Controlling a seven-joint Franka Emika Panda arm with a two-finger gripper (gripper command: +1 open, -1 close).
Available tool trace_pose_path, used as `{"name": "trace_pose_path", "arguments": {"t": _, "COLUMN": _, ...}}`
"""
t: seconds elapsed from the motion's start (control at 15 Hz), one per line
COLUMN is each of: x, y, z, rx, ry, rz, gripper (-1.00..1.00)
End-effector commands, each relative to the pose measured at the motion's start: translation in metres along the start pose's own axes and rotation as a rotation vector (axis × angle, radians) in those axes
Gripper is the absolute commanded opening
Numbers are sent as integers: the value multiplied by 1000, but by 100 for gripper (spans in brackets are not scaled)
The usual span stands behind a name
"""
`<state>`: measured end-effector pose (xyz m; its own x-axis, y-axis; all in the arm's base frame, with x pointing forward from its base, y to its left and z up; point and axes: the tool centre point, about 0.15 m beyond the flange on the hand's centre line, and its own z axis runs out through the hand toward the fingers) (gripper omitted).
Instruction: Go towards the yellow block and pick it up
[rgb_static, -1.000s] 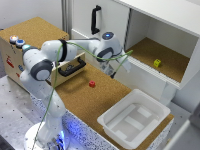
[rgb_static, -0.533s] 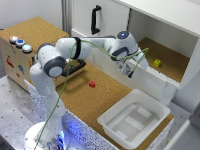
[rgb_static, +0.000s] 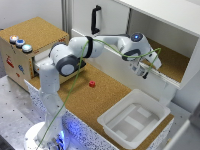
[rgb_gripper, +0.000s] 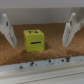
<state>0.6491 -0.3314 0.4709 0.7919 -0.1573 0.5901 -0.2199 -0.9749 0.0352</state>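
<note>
Yellow-green and cube-shaped, the small yellow block (rgb_gripper: 34, 40) sits on the cork floor of the white cabinet's open compartment (rgb_static: 175, 62), seen in the wrist view between the two pale fingers (rgb_gripper: 71, 28) of the gripper (rgb_gripper: 39, 30). The jaws stand wide apart, clear of the block on both sides, holding nothing. A dark bar marks the block's near face; small marks on its top face are too blurred to read. In the exterior view the gripper (rgb_static: 145, 71) reaches into the compartment opening and hides the block. A small red cube (rgb_static: 92, 84) lies on the cork tabletop (rgb_static: 95, 102), well apart, near a white plastic tray (rgb_static: 132, 120).
</note>
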Motion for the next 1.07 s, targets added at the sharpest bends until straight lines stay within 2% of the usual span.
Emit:
{"name": "trace_pose_path", "arguments": {"t": 0.0, "x": 37, "y": 14, "z": 28, "rx": 201, "ry": -107, "rz": -79, "gripper": -100}}
{"name": "trace_pose_path", "arguments": {"t": 0.67, "x": 31, "y": -17, "z": 29, "rx": 273, "ry": -99, "rz": -100, "gripper": -100}}
{"name": "trace_pose_path", "arguments": {"t": 1.0, "x": 19, "y": -27, "z": 12, "rx": 278, "ry": -81, "rz": -110, "gripper": -100}}
